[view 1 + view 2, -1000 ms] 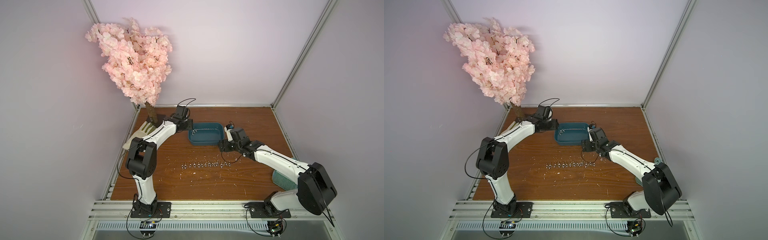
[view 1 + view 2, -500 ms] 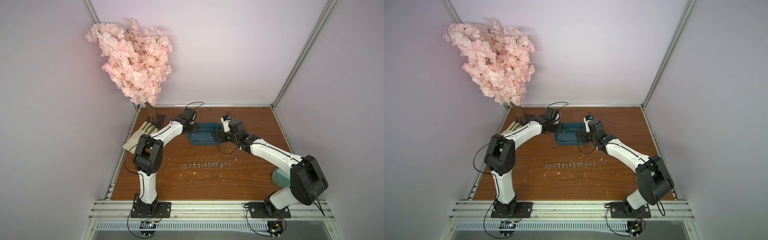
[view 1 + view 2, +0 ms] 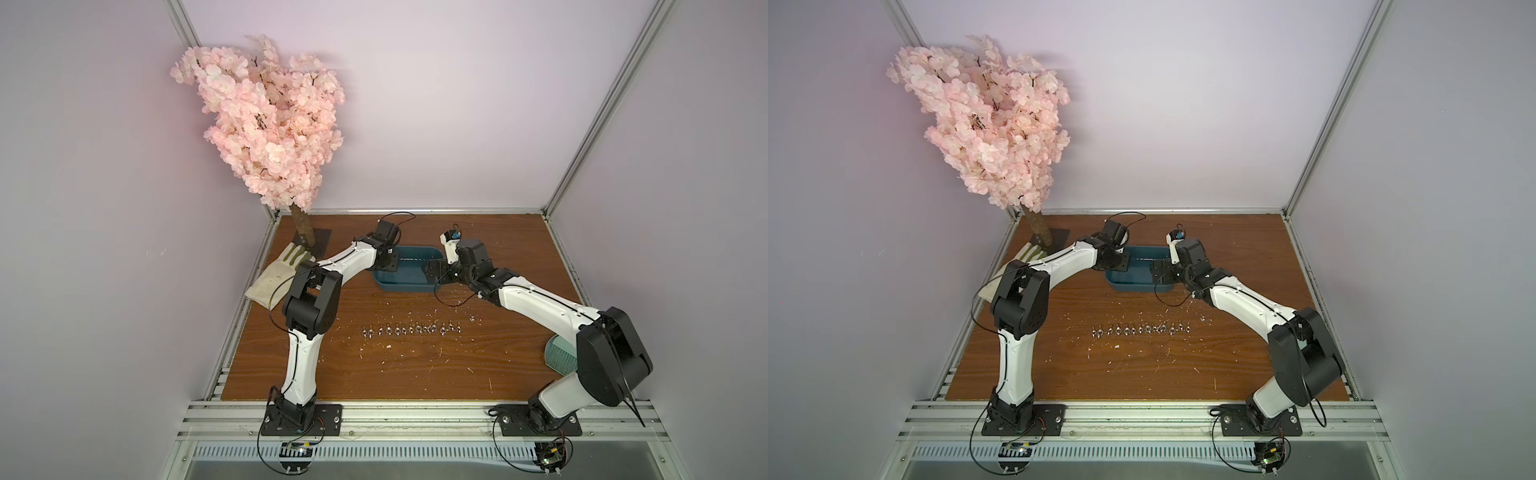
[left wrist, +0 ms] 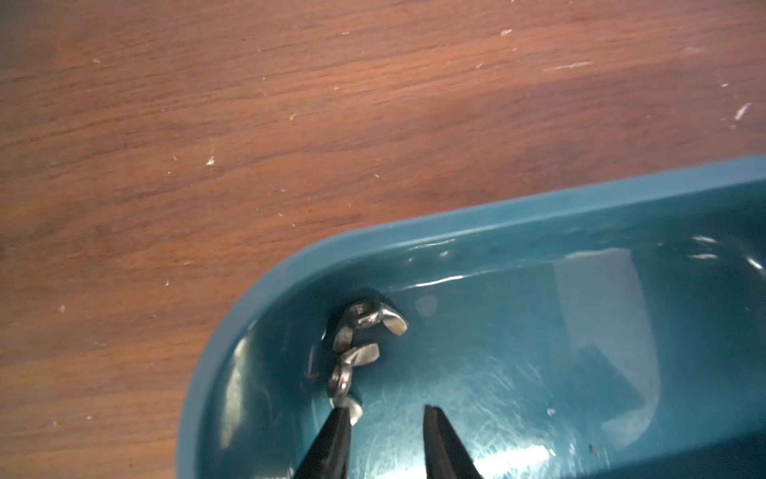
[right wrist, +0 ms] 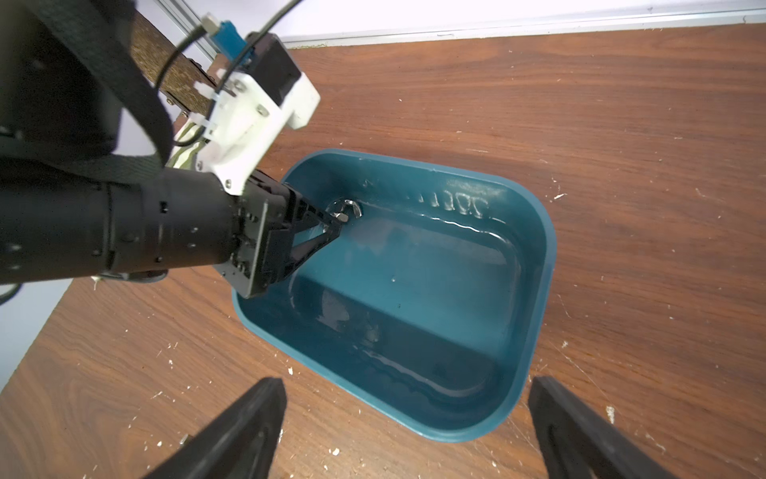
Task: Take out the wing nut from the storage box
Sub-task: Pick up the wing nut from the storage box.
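Note:
The storage box (image 3: 409,279) (image 3: 1139,282) is a dark teal tub at the back of the wooden table. Two silver wing nuts lie in one inner corner, one (image 4: 370,320) nearer the wall, the other (image 4: 352,373) beside it. My left gripper (image 4: 383,410) (image 3: 390,266) reaches into that corner with its jaws a little apart and nothing between them. One fingertip (image 4: 338,419) touches a wing of the nearer nut. In the right wrist view the same nuts (image 5: 345,207) sit at the left gripper's tips. My right gripper (image 5: 405,383) (image 3: 432,272) hangs wide open at the box's other end.
A row of several wing nuts (image 3: 411,329) (image 3: 1140,329) lies on the table in front of the box. A pink blossom tree (image 3: 266,120) and a pale glove (image 3: 278,276) stand at the back left. A mint-green ribbed item (image 3: 559,353) sits beside the right arm.
My left gripper moved from beside the box into its left end and its jaws narrowed. My right gripper shifted a little back and up at the box's right end.

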Robot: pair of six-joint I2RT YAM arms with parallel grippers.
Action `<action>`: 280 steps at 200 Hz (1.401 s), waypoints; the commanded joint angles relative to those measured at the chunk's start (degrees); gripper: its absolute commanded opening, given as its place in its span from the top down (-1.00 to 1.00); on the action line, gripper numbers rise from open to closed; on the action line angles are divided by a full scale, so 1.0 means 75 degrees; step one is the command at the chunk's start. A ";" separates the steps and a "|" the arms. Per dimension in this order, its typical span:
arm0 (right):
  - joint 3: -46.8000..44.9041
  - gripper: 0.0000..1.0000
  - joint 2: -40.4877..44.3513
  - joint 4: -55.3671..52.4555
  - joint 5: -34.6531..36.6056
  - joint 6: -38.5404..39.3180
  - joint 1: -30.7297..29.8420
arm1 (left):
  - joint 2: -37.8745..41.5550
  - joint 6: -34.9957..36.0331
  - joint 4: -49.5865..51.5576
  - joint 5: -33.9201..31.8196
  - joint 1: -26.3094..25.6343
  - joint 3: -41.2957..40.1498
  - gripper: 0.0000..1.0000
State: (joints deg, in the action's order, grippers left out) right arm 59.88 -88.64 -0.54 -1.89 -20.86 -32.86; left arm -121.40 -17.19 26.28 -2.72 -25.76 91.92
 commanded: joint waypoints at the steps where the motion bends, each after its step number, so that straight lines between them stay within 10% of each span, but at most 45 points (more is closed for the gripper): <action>1: 0.0369 -0.98 -0.0046 0.0202 -0.0119 -0.0066 0.0046 | -0.0171 0.0159 0.0386 -0.0490 -0.0072 0.0201 0.30; 280: 0.0524 -0.98 -0.0310 0.0095 -0.0220 -0.0117 0.0057 | -0.1069 -0.0068 0.0714 -0.1168 -0.0221 0.0980 0.67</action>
State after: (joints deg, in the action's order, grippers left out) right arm 61.78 -90.52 -0.25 -3.31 -21.04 -32.53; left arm -128.44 -17.30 30.24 -11.88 -26.96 98.59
